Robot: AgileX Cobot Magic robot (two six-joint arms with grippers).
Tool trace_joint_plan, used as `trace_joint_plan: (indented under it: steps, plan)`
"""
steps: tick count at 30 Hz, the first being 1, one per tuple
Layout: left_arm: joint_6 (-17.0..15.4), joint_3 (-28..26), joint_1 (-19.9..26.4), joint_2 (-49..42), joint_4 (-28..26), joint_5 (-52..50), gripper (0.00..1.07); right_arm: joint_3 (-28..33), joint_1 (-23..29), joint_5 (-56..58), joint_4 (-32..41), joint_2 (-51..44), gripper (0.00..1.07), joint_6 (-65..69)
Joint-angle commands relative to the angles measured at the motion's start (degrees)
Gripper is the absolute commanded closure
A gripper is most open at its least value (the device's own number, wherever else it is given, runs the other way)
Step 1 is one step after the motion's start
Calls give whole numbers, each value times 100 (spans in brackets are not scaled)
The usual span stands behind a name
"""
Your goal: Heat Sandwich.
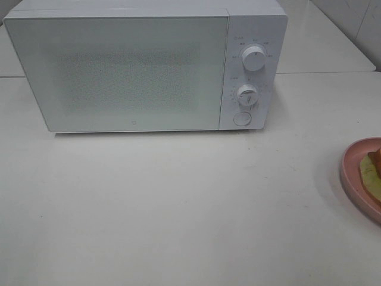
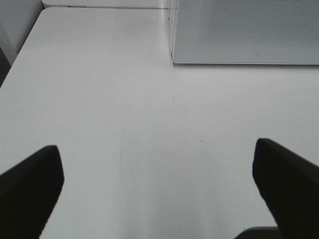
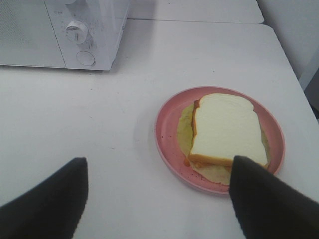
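The sandwich (image 3: 224, 129), white bread with a tan crust over a pale yellow-green layer, lies on a round pink plate (image 3: 167, 134). In the high view only the plate's edge (image 1: 351, 179) and a sliver of the sandwich (image 1: 371, 170) show at the right border. My right gripper (image 3: 159, 199) is open, above the table short of the plate, with one finger (image 3: 264, 199) overlapping the plate's near rim. My left gripper (image 2: 159, 186) is open over bare table in front of the white microwave (image 1: 143, 65), whose door is shut. Neither gripper appears in the high view.
The microwave has two dials (image 1: 255, 58) and a round button (image 1: 242, 119) on its right panel. A second white table (image 1: 333, 36) adjoins behind. The table's left edge (image 2: 20, 55) shows in the left wrist view.
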Motion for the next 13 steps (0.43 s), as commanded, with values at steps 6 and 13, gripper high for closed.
trace_joint_plan:
  steps: [6, 13]
  plan:
    - [11, 11, 29, -132, -17, -86, 9, 6, -46, -34, -11, -155, 32, 0]
    - [11, 11, 29, -132, -17, -86, 9, 6, -46, -34, -11, -155, 32, 0]
